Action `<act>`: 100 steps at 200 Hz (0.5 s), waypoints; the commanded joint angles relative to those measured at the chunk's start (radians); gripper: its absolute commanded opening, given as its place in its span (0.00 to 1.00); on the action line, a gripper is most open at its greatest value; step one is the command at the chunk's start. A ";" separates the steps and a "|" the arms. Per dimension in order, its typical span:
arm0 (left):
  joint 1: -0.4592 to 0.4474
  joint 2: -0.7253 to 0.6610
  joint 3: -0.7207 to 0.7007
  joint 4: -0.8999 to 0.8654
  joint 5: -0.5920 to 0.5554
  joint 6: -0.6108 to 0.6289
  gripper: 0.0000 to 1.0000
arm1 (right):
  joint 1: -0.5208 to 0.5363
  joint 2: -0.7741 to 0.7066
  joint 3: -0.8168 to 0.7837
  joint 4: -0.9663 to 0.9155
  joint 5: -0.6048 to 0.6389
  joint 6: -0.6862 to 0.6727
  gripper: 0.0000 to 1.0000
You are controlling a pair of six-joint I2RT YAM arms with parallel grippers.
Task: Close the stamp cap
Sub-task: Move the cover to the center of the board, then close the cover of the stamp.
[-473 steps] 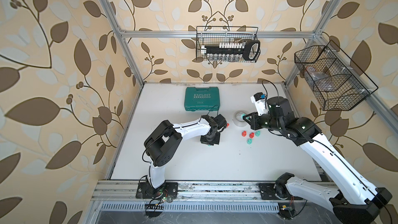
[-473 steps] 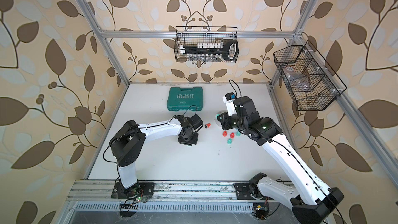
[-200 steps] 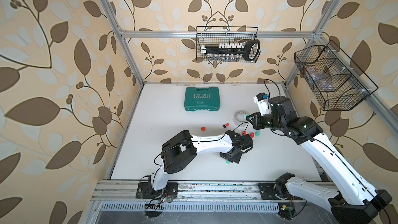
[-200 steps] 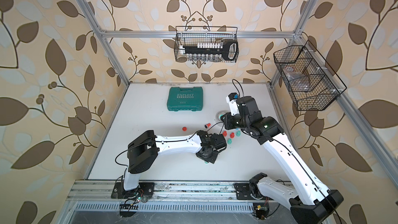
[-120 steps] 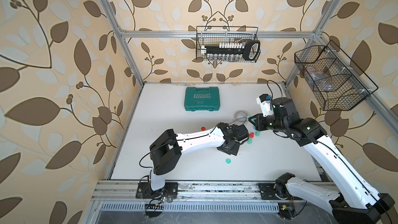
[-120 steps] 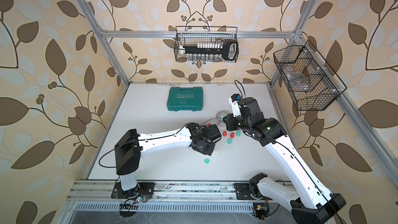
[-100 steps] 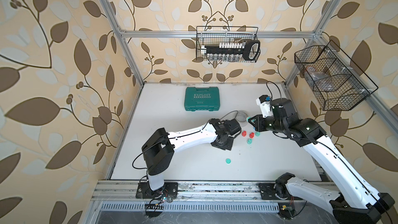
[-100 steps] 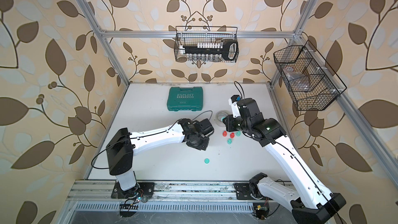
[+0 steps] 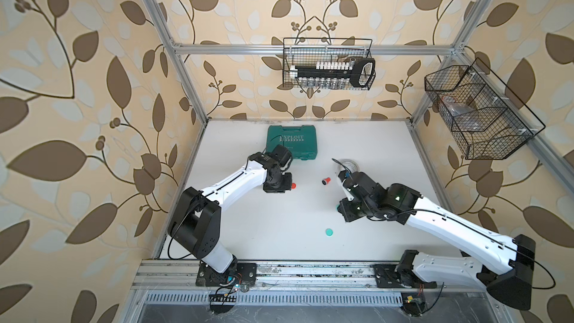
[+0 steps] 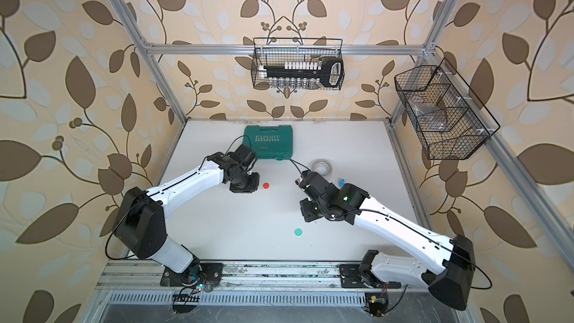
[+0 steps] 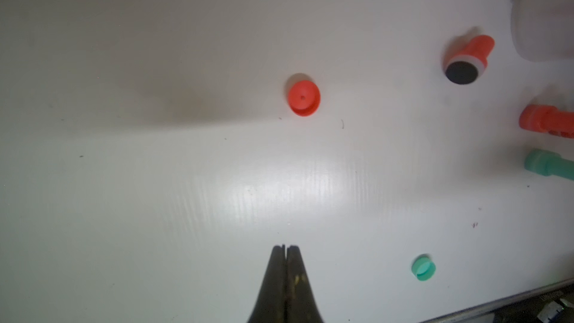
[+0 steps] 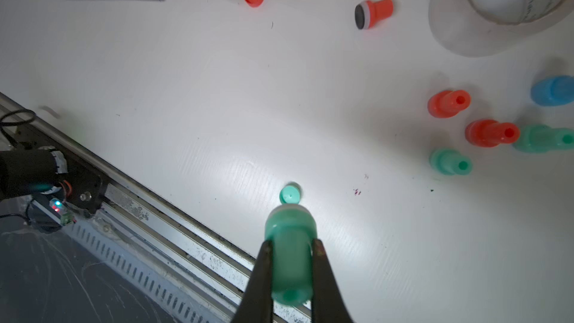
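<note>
a: where's the task's thing?

b: the green stamp (image 12: pixel 290 253) is clamped by its handle between my right fingers (image 12: pixel 261 274), with its wide end pointing down toward the table (image 12: pixel 217 88). the green cap (image 12: pixel 289 194) lies loose on the table just beyond that end, near the front rail (image 12: pixel 161 212). my left fingers (image 11: pixel 276 274) are pressed together on nothing, just beside the red cap (image 11: pixel 303 98).

a: so how do you seat it well?

b: i'd centre the stamp's face over the cap before going down, keep the handle upright, then push straight down. nothing holds the cap, so i reckon a skewed push would send it skidding. i can't tell whether its open side faces up, so i'd check that first. if it slides, the left fingers could brace it.

a: give me the count.

b: seven stamps in all. three are green: the held one, a second green stamp (image 12: pixel 450 161) and a third green stamp (image 12: pixel 543 139). three are red: a first upright red stamp (image 12: pixel 448 104), a second upright red stamp (image 12: pixel 492 133) and an uncapped red stamp (image 12: pixel 372 13) on its side, dark pad showing. there is one blue stamp (image 12: pixel 553 90). there are two loose caps, one green and one red. i also see one tape roll (image 12: pixel 503 4), one green tool case (image 9: pixel 292 146) and two wire baskets (image 9: pixel 329 63).
</note>
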 commanded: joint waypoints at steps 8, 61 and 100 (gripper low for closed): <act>0.067 -0.052 0.009 -0.014 0.048 0.078 0.06 | 0.045 0.093 -0.045 0.057 0.021 0.057 0.00; 0.135 -0.104 0.020 -0.065 -0.042 0.174 0.09 | 0.095 0.293 -0.060 0.145 -0.006 0.049 0.00; 0.135 -0.119 -0.036 -0.041 -0.037 0.137 0.12 | 0.109 0.378 -0.063 0.148 0.031 0.056 0.00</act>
